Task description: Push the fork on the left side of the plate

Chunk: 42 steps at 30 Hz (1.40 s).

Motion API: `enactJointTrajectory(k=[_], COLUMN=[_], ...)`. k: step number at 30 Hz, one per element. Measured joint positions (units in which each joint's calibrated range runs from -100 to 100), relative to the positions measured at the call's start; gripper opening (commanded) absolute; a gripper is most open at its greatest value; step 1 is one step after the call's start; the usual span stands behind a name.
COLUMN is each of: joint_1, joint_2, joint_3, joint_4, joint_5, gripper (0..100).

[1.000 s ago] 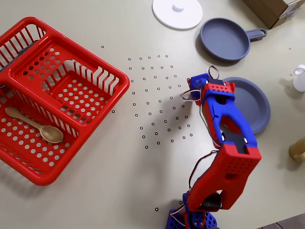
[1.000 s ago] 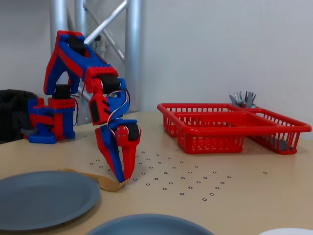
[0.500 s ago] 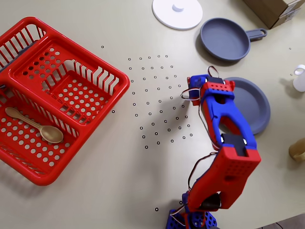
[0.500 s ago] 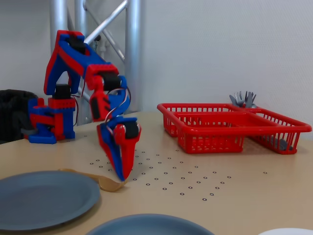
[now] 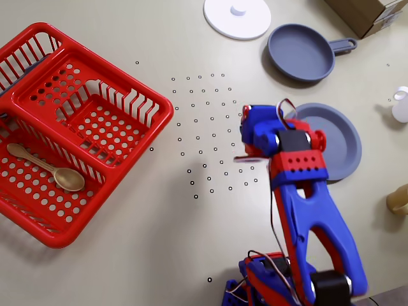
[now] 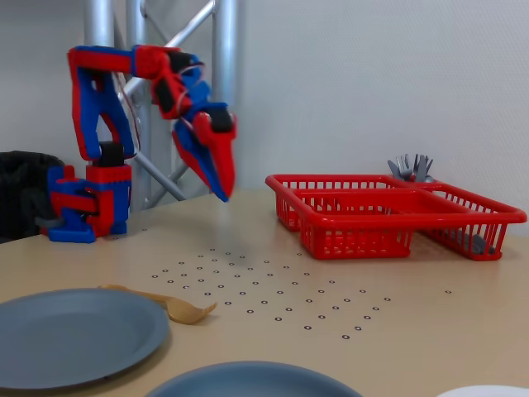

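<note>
Fork (image 6: 165, 303) lies lower left in fixed view, by plate (image 6: 66, 335) rim; push looks done. Gripper (image 6: 223, 195) raised high, jaws narrow, empty. You only need to retract.

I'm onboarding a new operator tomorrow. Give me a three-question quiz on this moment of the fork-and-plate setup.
1. True or false: the gripper is touching the fork.
2. In the fixed view, the fork lies: A) on the plate; B) on the table by the plate's rim; C) in the red basket.
3. What utensil lies in the basket in the overhead view?

Key
1. False: it hangs raised above the table, fingers together.
2. B
3. A spoon.
</note>
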Motion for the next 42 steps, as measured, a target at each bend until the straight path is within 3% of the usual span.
enactJointTrajectory(k=[10,20,42], joint_1=[-1.3,-1.1,-1.1], joint_2=[-35.9,-59.2,-64.9], joint_3=[42.8,60.8,62.8], joint_4=[-5.4,-3.1,2.0], joint_5=[1.5,2.0,4.0], gripper=[0,0,0])
